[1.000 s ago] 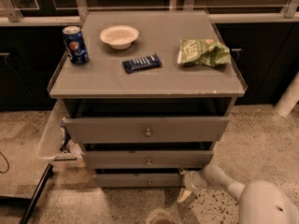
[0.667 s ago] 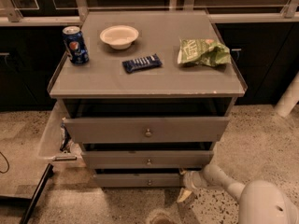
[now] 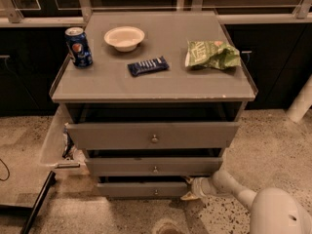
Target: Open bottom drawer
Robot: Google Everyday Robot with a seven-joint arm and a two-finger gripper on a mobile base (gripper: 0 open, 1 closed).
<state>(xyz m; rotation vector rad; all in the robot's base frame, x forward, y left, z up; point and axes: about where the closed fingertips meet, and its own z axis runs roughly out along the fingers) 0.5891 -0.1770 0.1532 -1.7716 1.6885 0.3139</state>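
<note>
A grey cabinet (image 3: 122, 89) stood on a speckled stone floor (image 3: 273, 145) in dim, warm light. Dark cupboards (image 3: 273, 62) ran along the far side behind it, with a pale rail (image 3: 263, 18) above them. A white post (image 3: 301, 104) leaned in at the far right and a thin black frame stood on the floor at the near left, while the gripper (image 3: 191, 191) sat low by the floor at the cabinet's near right foot.

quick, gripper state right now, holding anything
Gripper: low by the right end of the bottom drawer; about half open and closing, holding nothing.
</note>
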